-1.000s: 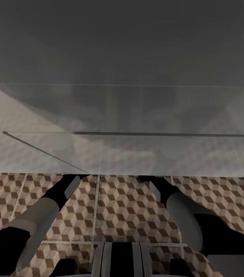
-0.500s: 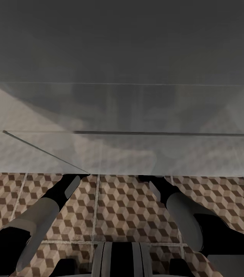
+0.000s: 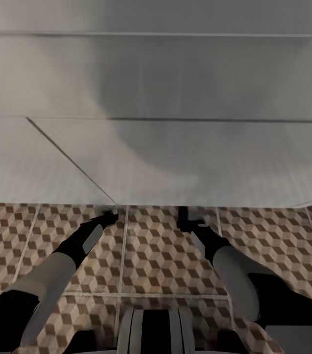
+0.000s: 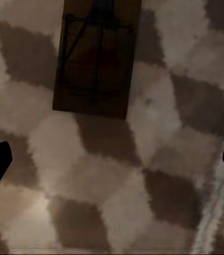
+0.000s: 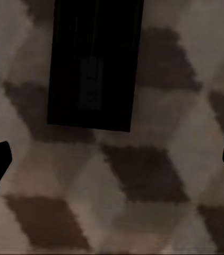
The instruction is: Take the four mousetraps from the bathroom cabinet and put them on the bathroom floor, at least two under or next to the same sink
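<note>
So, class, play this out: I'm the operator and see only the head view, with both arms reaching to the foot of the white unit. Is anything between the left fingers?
Observer: No. The left wrist view shows the left gripper open, with bare floor between its fingertips.
Operator: Where's a trap, then?
Observer: A mousetrap lies flat on the tiles just beyond those fingertips.
Operator: And the right?
Observer: The right gripper is open, with a second trap on the tiles ahead of it.

No legible text, labels, numbers or signs anywhere, on any surface in view.
</note>
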Controlling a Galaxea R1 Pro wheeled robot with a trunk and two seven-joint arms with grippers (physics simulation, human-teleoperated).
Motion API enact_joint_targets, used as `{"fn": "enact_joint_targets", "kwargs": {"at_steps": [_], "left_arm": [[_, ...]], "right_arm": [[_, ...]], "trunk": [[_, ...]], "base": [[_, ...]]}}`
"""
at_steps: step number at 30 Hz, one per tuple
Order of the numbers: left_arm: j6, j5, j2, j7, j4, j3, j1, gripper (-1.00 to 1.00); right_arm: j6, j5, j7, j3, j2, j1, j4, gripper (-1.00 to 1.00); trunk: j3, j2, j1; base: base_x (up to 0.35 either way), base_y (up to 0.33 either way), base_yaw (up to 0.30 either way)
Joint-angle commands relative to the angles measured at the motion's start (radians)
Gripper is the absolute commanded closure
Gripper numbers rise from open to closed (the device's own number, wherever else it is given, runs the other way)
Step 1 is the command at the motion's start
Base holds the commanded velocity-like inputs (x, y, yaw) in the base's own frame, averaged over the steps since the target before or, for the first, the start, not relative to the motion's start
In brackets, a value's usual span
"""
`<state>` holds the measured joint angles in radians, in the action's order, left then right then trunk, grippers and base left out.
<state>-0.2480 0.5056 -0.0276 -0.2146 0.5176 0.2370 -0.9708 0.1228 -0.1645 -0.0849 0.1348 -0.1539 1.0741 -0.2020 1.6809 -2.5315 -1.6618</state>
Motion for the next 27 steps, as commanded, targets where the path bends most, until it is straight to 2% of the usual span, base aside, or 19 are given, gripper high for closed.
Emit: {"fn": "enact_joint_targets", "kwargs": {"at_steps": [1, 27], "left_arm": [[-0.003, 0.010, -0.002, -0.009, 0.002, 0.008, 0.000, -1.00], [-0.004, 0.010, 0.000, -0.008, 0.002, 0.009, 0.000, -1.00]], "right_arm": [[0.006, -0.010, -0.001, 0.008, -0.001, 0.000, -0.002, -1.00], [0.006, -0.010, -0.001, 0.008, -0.001, 0.000, -0.002, -1.00]], "trunk": [[0.001, 0.000, 0.001], [0.001, 0.000, 0.001]], "base": [[-0.241, 0.000, 0.000], [-0.321, 0.000, 0.000]]}}
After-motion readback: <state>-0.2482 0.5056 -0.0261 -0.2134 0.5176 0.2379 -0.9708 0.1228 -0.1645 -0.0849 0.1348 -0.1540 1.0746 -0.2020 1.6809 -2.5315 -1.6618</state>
